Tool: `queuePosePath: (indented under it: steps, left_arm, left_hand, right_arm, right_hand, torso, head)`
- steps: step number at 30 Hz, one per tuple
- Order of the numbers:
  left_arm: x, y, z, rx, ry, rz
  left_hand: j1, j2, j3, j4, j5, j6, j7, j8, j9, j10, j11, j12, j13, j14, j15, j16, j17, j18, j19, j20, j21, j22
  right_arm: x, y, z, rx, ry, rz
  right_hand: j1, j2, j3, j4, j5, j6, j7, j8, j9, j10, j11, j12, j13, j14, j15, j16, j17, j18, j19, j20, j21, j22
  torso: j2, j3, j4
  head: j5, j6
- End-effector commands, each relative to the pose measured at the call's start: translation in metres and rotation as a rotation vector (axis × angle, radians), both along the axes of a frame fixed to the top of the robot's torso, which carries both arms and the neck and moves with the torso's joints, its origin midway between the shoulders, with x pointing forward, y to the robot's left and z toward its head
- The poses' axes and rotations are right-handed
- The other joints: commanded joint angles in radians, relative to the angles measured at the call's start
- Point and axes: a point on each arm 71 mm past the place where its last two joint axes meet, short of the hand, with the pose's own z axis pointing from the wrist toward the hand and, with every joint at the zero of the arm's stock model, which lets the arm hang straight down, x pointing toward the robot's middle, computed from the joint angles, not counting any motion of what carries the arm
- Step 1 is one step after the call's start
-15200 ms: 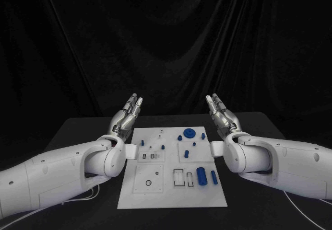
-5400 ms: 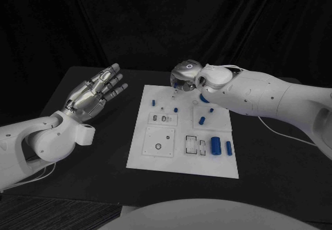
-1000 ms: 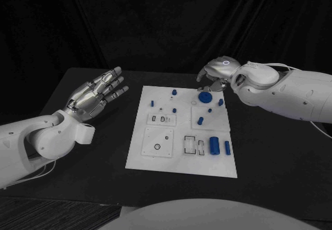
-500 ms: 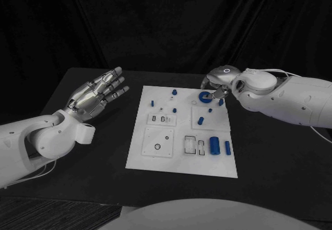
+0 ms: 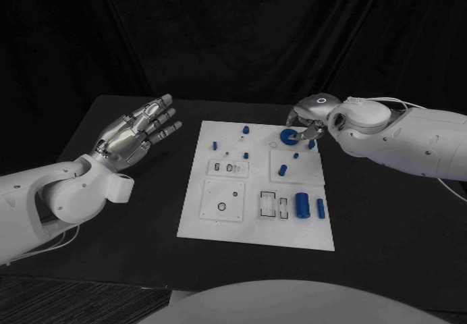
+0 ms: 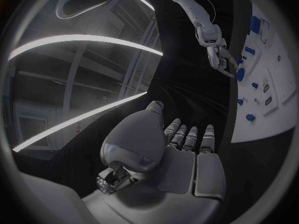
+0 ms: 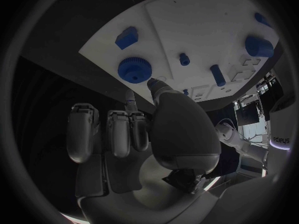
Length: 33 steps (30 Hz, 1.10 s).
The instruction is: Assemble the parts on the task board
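The white task board (image 5: 219, 226) lies in the middle of the black table, with several small blue parts on it. A round blue knob (image 5: 289, 137) sits near its far right corner. My right hand (image 5: 310, 123) hovers just over that knob, and in the right wrist view its thumb tip (image 7: 152, 84) and a fingertip (image 7: 129, 97) reach the rim of the knob (image 7: 135, 69) without closing round it. My left hand (image 5: 136, 133) is raised left of the board, flat with spread fingers, holding nothing. The left wrist view shows that hand (image 6: 181, 159), the board (image 6: 271, 84) and the right hand (image 6: 219, 55).
A large blue cylinder (image 5: 301, 204) and a thinner one (image 5: 320, 208) lie at the board's right, beside empty rectangular slots (image 5: 268, 204). Small blue pegs (image 5: 245, 129) stand along the far part. Bare black table (image 5: 389, 216) surrounds the board.
Over the last second my right hand came down and towards the board onto the blue knob, with little motion in the last half second. The left hand moved away from the board earlier, then stayed still.
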Motion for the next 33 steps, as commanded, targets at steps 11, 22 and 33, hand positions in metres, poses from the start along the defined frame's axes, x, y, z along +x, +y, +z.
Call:
queuePosePath:
  steps: [11, 22, 33]
  left_arm:
    - [-0.001, -0.001, 0.001, -0.014, -0.007, -0.015]
    - [-0.001, -0.001, 0.001, -0.014, -0.006, -0.015]
    - [-0.001, -0.001, 0.001, -0.013, -0.005, -0.016]
  left_hand:
    - [0.024, 0.001, 0.059, -0.012, 0.014, 0.009, 0.002, 0.013, 0.014, -0.002, 0.009, 0.023, 0.006, 0.001, 0.012, 0.016, 0.002, 0.0, 0.007, 0.004, 0.008, 0.0]
    - [0.024, 0.001, 0.059, -0.012, 0.014, 0.009, 0.002, 0.013, 0.014, -0.002, 0.009, 0.023, 0.006, 0.001, 0.012, 0.016, 0.002, 0.0, 0.007, 0.004, 0.008, 0.0]
    - [0.025, 0.001, 0.061, -0.013, 0.015, 0.009, 0.002, 0.013, 0.014, -0.002, 0.009, 0.024, 0.006, 0.001, 0.013, 0.016, 0.003, 0.0, 0.007, 0.004, 0.009, 0.0]
  right_arm:
    - [0.004, -0.009, -0.007, -0.03, 0.019, -0.062]
    - [0.007, -0.006, -0.013, -0.035, 0.025, -0.06]
    - [0.01, -0.001, -0.016, -0.04, 0.036, -0.045]
  right_hand:
    - [0.029, -0.018, 0.018, 0.008, -0.014, -0.015, 0.002, -0.011, -0.011, 0.111, 0.0, 0.017, 0.264, 0.108, -0.001, 0.02, 0.264, -0.004, 0.025, -0.006, 0.027, 0.196]
    - [0.027, -0.019, 0.013, 0.01, -0.043, -0.017, 0.003, -0.01, -0.009, 0.111, 0.001, 0.017, 0.264, 0.108, -0.001, 0.02, 0.264, -0.004, 0.024, -0.005, 0.025, 0.196]
    - [0.029, -0.006, 0.018, 0.008, -0.045, -0.014, -0.001, -0.006, -0.007, 0.111, -0.001, 0.017, 0.264, 0.108, -0.001, 0.02, 0.264, -0.004, 0.024, -0.005, 0.024, 0.197]
  torso:
    - [0.0, -0.0007, -0.0003]
    - [0.0, -0.0003, -0.0001]
    - [0.0, -0.0002, -0.0002]
  head:
    - [0.005, 0.0]
    - [0.009, 0.0]
    - [0.007, 0.0]
